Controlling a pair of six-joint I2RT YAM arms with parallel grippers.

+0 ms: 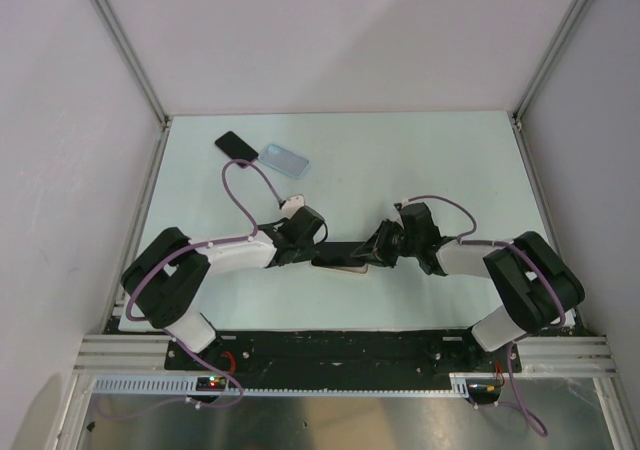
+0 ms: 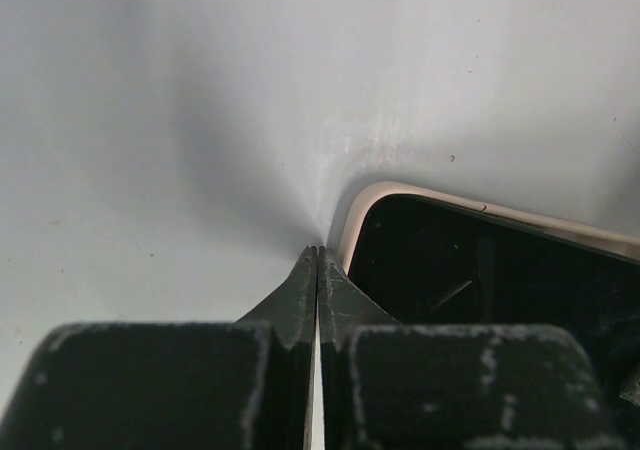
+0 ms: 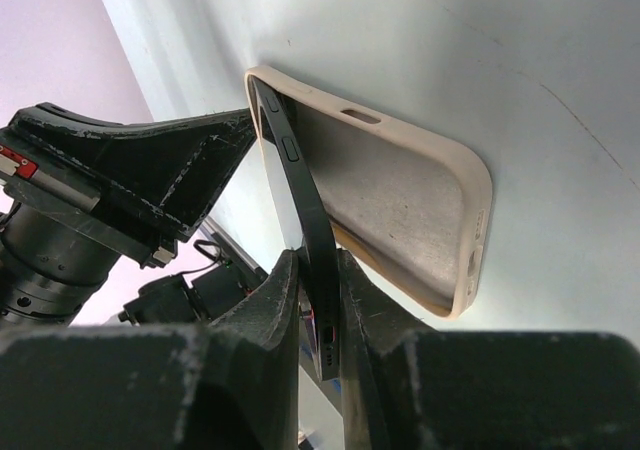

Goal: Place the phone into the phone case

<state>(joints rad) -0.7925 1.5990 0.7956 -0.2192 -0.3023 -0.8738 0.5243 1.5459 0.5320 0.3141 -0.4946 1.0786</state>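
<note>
Pale table [image 1: 420, 160], arms [image 1: 235, 255] folded inward — left jaws closed by beige case [image 3: 400, 200], right jaws clamping tilted phone [image 3: 305, 220].

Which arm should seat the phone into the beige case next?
Right: right end effector grips the tilted phone, one end in the beige case. Left end effector is shut, empty, tips at the case corner.

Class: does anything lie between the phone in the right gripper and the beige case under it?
Nothing visible does. The phone, pinched by the right gripper, tilts with its far end already in the beige case; the case's floor beneath is bare. The shut left gripper sits at the case's corner, outside it.
</note>
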